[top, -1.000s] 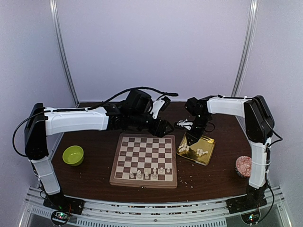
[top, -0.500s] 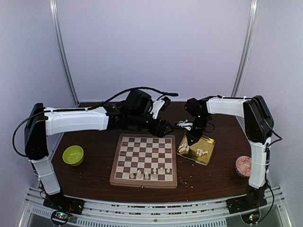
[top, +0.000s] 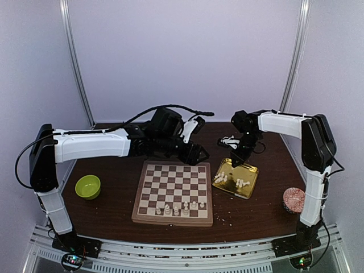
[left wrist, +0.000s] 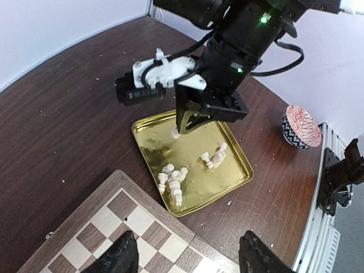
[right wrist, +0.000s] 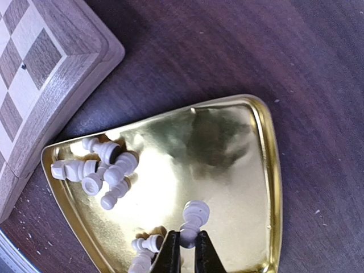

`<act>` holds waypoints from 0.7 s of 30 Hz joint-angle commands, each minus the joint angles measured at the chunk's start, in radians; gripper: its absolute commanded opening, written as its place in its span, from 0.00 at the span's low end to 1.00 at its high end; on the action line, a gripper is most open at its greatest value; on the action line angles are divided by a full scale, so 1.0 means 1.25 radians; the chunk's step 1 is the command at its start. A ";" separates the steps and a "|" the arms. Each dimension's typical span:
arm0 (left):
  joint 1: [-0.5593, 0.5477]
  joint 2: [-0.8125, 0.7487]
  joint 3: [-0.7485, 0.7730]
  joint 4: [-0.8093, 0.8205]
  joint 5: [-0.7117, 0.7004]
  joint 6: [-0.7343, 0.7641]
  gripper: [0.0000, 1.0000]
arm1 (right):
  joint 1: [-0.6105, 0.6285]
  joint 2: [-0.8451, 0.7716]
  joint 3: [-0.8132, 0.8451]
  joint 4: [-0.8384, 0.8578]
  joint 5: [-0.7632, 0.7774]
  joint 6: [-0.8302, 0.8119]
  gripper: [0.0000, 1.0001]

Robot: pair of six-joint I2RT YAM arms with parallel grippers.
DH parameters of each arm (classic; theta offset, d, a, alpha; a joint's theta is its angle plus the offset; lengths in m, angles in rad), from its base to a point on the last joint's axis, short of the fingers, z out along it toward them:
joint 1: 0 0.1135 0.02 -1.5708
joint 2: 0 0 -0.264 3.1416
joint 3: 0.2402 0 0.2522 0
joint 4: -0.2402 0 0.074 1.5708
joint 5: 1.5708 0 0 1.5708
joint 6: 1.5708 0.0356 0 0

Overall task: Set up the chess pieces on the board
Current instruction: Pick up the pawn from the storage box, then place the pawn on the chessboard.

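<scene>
Right claw (right wrist: pixel 186 236): clenched on one chess piece (right wrist: pixel 193 215), pinched by its rounded head with the wider base sticking out past the fingertips. Claw and piece are over the gold tray (right wrist: pixel 227 165), above its bare part. Cannot tell whether the piece's base clears the tray floor.

Left claw (left wrist: pixel 187 259): released, jaws wide, nothing between them. It hangs over the far right corner of the board (left wrist: pixel 114 227), just beside the tray.

Other chess pieces (right wrist: pixel 96 168): a loose heap of about five lies on its side in the tray, by the edge nearest the board. Two more lie just beside the right claw's fingertips. In the top view, about six stand upright along the board's near edge (top: pixel 181 209), from the middle toward the right.

Appearance: cream-white, turned shapes, each narrower than one board square. The board is wooden with light and dark brown checks and a tan border. It lies flat on the dark counter (top: pixel 114 213), its right edge next to the tray.
</scene>
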 commanded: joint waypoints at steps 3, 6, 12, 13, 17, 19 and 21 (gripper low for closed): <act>0.001 -0.033 -0.013 -0.002 -0.034 0.013 0.61 | -0.005 -0.073 0.006 -0.016 -0.072 -0.007 0.00; 0.003 -0.077 -0.041 -0.012 -0.106 0.022 0.61 | 0.031 -0.093 0.028 -0.037 -0.078 -0.016 0.00; 0.068 -0.201 -0.187 0.020 -0.235 -0.059 0.62 | 0.160 -0.067 0.121 -0.105 -0.080 -0.045 0.01; 0.084 -0.223 -0.223 0.037 -0.238 -0.077 0.62 | 0.186 -0.054 0.139 -0.117 -0.075 -0.048 0.01; 0.138 -0.312 -0.320 0.055 -0.250 -0.109 0.62 | 0.275 0.018 0.225 -0.162 -0.043 -0.051 0.01; 0.145 -0.337 -0.337 0.034 -0.275 -0.102 0.62 | 0.312 0.065 0.263 -0.178 -0.030 -0.049 0.01; 0.147 -0.358 -0.345 0.015 -0.298 -0.091 0.62 | 0.337 0.097 0.300 -0.199 -0.013 -0.049 0.01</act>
